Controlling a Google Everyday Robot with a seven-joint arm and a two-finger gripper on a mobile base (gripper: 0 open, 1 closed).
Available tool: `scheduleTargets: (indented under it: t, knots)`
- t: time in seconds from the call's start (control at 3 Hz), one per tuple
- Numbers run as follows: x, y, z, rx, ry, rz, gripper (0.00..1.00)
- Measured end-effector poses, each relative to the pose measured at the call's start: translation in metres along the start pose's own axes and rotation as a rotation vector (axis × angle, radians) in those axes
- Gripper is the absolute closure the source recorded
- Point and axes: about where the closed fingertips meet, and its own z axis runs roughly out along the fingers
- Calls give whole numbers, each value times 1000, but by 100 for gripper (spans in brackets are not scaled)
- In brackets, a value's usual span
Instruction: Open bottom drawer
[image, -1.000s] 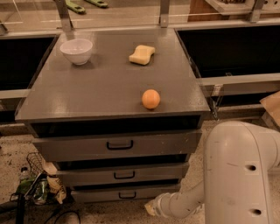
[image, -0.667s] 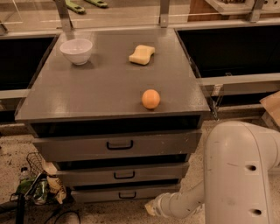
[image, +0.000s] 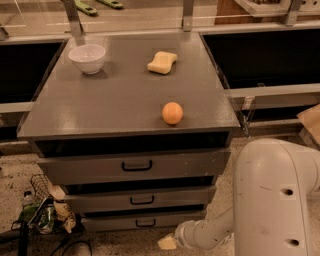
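Note:
The bottom drawer is the slimmest grey front at the foot of the grey cabinet. Its small black loop handle shows, and the front sits about flush with the two drawers above. My white arm fills the lower right and reaches down and left toward the floor. The gripper is at the arm's end, low by the cabinet's bottom right corner, right of and slightly below the drawer's handle and apart from it.
On the cabinet top stand a white bowl, a yellow sponge and an orange. A wire basket of litter and cables lie on the floor at left. Dark bins flank the cabinet.

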Motion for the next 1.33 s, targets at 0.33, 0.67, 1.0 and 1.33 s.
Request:
scheduleTargets:
  t: [0.33, 0.67, 1.0, 1.33]
  knots:
    - [0, 0, 0, 0, 0, 0, 0]
    - [-4, -1, 4, -1, -19, 8, 0]
    - [-26, 2, 17, -26, -67, -47, 0]
    - [-53, 7, 28, -51, -113, -119, 0]
